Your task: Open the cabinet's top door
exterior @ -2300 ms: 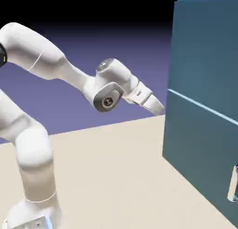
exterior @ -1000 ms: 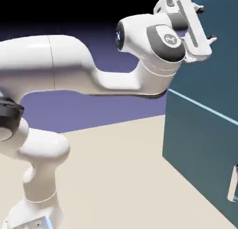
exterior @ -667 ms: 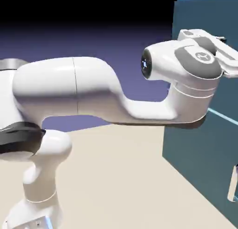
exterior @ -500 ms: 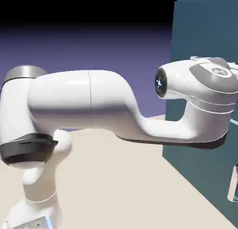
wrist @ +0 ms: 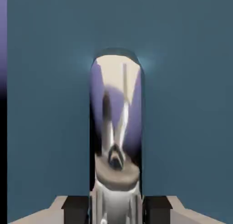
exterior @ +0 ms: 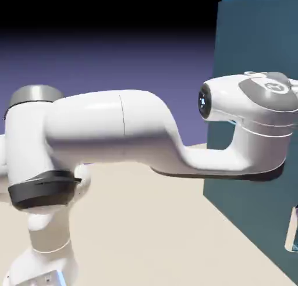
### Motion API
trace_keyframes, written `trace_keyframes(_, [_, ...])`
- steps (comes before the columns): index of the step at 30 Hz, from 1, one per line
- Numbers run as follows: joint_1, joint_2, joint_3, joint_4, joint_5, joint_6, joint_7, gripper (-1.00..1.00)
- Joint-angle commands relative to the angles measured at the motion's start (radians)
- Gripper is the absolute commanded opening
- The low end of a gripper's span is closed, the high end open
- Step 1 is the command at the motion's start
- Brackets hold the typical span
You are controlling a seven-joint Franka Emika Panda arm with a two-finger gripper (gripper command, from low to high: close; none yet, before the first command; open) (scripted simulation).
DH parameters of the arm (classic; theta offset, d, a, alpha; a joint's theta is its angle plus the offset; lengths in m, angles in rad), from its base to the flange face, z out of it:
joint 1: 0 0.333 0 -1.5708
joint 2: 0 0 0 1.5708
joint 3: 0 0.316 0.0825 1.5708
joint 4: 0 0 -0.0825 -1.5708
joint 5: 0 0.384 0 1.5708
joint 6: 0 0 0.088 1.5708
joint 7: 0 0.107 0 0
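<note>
The cabinet (exterior: 250,40) is a tall teal box at the exterior view's right. Its top door (wrist: 45,104) fills the hand view as a flat teal panel. A shiny pale bar handle (wrist: 116,123) runs up the middle of that view. My gripper (wrist: 116,210) is shut on the handle's near end, with a dark finger pad (wrist: 75,205) on each side of it. In the exterior view my white arm (exterior: 250,128) reaches across to the cabinet front. The hand itself lies past the picture's right edge there.
The lower panel's own pale handle (exterior: 291,232) shows at the exterior view's lower right edge. The beige tabletop (exterior: 151,232) stretches between my base (exterior: 41,261) and the cabinet's foot.
The arm swung down from a raised pose and reached right to the cabinet front. The fingers, spread a second ago, have closed on the handle. Little has moved in the last half second.
</note>
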State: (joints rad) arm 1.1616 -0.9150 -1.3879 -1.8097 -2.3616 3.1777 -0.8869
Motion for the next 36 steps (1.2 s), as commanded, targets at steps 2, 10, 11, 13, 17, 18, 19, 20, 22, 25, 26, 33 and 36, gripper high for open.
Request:
trace_keyframes(2, [-0.072, -0.017, 0.060, -0.072, -0.019, -0.052, 0.018, -1.00])
trace_keyframes(10, [-0.362, -0.068, 0.281, -0.347, -0.031, -0.236, 0.084, -1.00])
trace_keyframes(11, [-0.398, -0.074, 0.308, -0.380, -0.026, -0.256, 0.090, -1.00])
trace_keyframes(13, [-0.471, -0.088, 0.364, -0.444, -0.011, -0.296, 0.099, -1.00])
trace_keyframes(17, [-0.616, -0.121, 0.480, -0.569, 0.039, -0.373, 0.108, -1.00])
trace_keyframes(18, [-0.652, -0.132, 0.511, -0.600, 0.056, -0.391, 0.108, -1.00])
trace_keyframes(19, [-0.688, -0.143, 0.542, -0.631, 0.075, -0.410, 0.107, -1.00])
trace_keyframes(20, [-0.724, -0.156, 0.575, -0.662, 0.096, -0.429, 0.105, -1.00])
trace_keyframes(22, [-0.797, -0.186, 0.642, -0.725, 0.145, -0.468, 0.097, -1.00])
trace_keyframes(25, [-0.901, -0.241, 0.751, -0.817, 0.237, -0.527, 0.077, -1.00])
trace_keyframes(26, [-0.932, -0.262, 0.787, -0.846, 0.271, -0.547, 0.067, -1.00])
trace_keyframes(33, [-1.084, -0.425, 1.041, -1.010, 0.547, -0.693, -0.018, -1.00])
trace_keyframes(36, [-1.112, -0.494, 1.149, -1.057, 0.672, -0.765, -0.056, -1.00])
